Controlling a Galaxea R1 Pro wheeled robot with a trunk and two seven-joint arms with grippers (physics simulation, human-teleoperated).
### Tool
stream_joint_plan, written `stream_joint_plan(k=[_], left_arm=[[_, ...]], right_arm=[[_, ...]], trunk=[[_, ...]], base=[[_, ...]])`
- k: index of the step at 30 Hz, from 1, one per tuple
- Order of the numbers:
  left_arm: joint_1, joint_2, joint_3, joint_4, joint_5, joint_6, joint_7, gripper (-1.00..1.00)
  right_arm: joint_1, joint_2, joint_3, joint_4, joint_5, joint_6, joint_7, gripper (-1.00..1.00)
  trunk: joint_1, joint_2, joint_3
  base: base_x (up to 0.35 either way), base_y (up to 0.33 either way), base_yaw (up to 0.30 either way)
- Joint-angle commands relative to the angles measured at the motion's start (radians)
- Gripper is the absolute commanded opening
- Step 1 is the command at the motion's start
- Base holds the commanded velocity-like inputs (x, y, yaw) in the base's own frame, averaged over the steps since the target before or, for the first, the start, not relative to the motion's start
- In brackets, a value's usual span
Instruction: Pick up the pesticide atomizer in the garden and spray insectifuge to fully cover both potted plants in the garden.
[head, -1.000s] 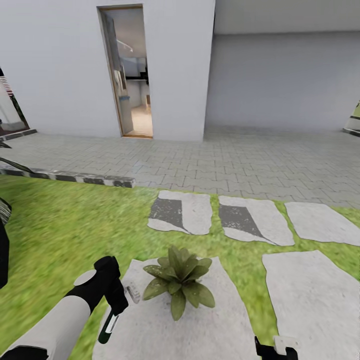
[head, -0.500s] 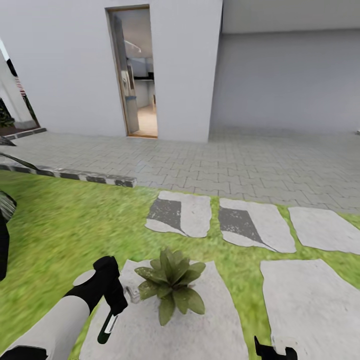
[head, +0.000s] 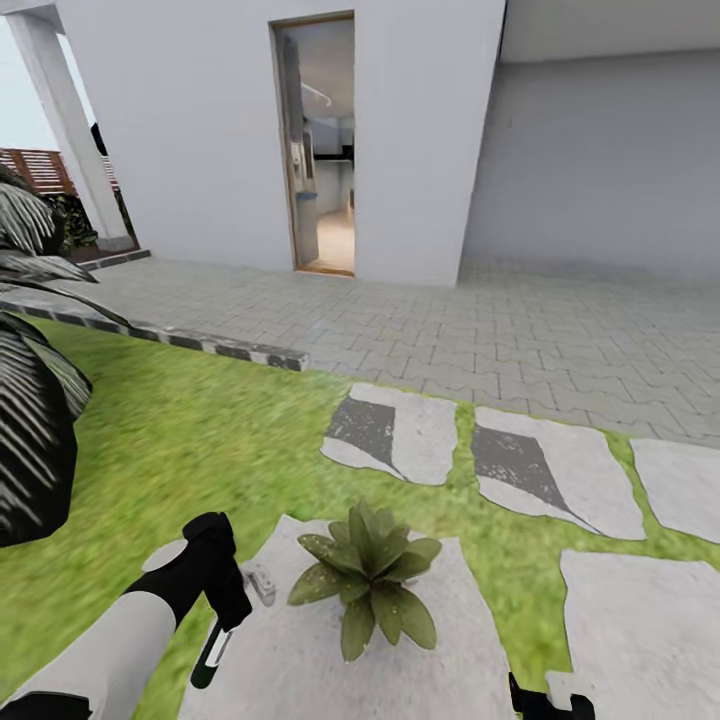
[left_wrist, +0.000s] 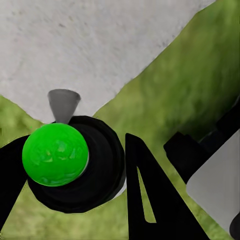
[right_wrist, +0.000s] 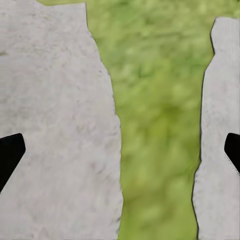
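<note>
small slender dark-green pesticide atomizer (head: 214, 645) with pale trigger head, clamped in the black left gripper (head: 228, 598) at near left, hanging bottom-down over the near grey stepping stone (head: 300, 660). in the left wrist view, green rounded bottle end (left_wrist: 55, 154) wedged between the black fingers (left_wrist: 150, 200), grass and stone beyond. just right of the bottle, a low rosette potted plant (head: 368, 578) of broad pointed olive-green, pale-speckled leaves, sitting on the same stone, close to the nozzle but apart from it. at the near right edge, black right gripper (head: 545, 697) barely in frame; right wrist view with two dark fingertips (right_wrist: 10, 155) set wide apart, nothing between, stone and green lawn (right_wrist: 160, 125) below.

judged step: spraying this first rosette. best done by aiming the nozzle squarely at the leaf centre, keeping it near, and sweeping across all leaves for full cover; second plant yet to be found.

compared with a second ago: whole picture shifted rightward, so camera turned left; white wall with open doorway (head: 320, 140) now further right, dark striped palm fronds (head: 35, 400) and brown slatted fence (head: 45, 170) newly at far left. arm, bottle and plant much as before.
</note>
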Motion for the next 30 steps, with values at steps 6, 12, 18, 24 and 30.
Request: stream_joint_plan(k=[6, 12, 18, 24, 30], left_arm=[[-0.001, 0.0, -0.005, -0.002, -0.003, 0.009, -0.006, -1.0], [0.001, 0.001, -0.004, -0.001, -0.003, 0.009, -0.006, -1.0], [0.004, 0.002, 0.005, -0.001, -0.003, 0.009, -0.005, -1.0], [0.004, -0.001, 0.005, -0.001, -0.003, 0.009, -0.005, -1.0], [0.004, -0.004, 0.005, -0.001, -0.003, 0.009, -0.005, -1.0]], right_arm=[[0.0, 0.0, 0.001, 0.001, -0.008, -0.004, 0.003, 1.0], [0.0, 0.0, 0.001, 0.001, -0.009, -0.004, 0.003, 1.0], [0.0, 0.0, 0.001, 0.001, -0.008, -0.004, 0.003, 1.0], [0.0, 0.0, 0.001, 0.001, -0.008, -0.003, 0.003, 1.0], [0.0, 0.0, 0.001, 0.001, -0.008, -0.003, 0.003, 1.0]], trunk=[[0.0, 0.0, -0.001], [0.0, 0.0, -0.001], [0.0, 0.0, -0.001], [0.0, 0.0, -0.001], [0.0, 0.0, -0.001]], base=[[0.164, -0.197, 0.011], [-0.092, -0.163, 0.139], [-0.004, -0.005, 0.275], [0.127, -0.169, 0.034], [0.069, -0.257, 0.0]])
